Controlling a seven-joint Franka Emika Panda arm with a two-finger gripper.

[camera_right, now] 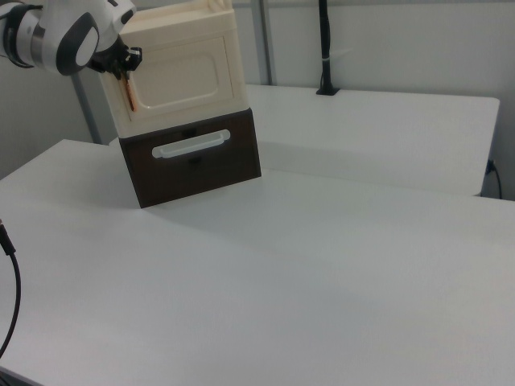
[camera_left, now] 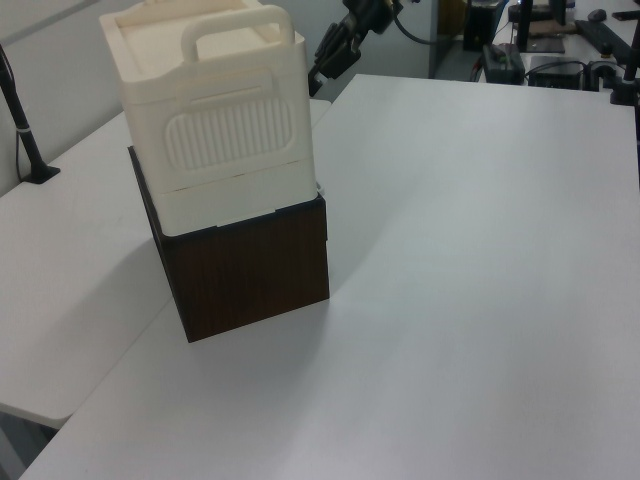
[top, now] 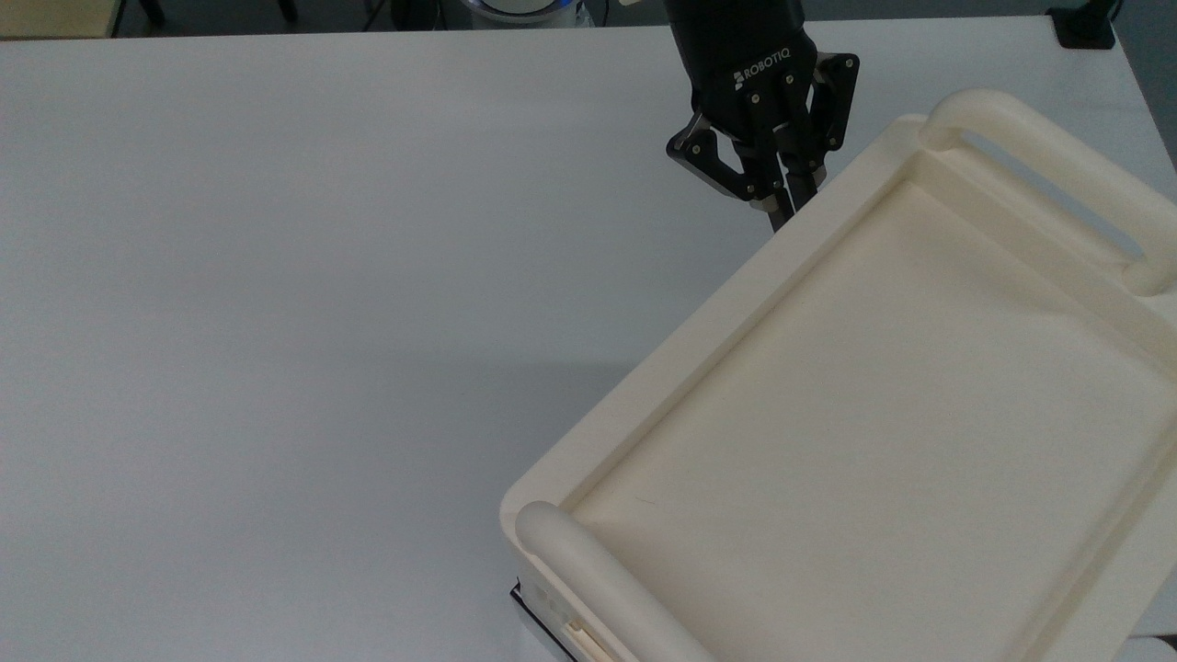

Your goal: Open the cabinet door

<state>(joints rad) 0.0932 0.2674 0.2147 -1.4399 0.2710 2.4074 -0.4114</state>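
While flush on the cabinet's front in the right view, cabinet door point(camera_right: 181, 71) is cream with a copper-brown strip at its left edge; gripper point(top: 784, 207) there, jaws together.

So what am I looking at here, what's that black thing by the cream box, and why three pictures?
It is one moment seen by three cameras. The top view looks straight down, and the left and right views look across the table from opposite sides. The black thing is the tool at the end of a robot arm, which it uses for grasping. The cream box is a small cabinet that stands on a dark brown box. In the right view you see the cabinet's door, with a thin copper strip near its edge. The tool sits right at that strip. The pictures don't show whether it holds anything.
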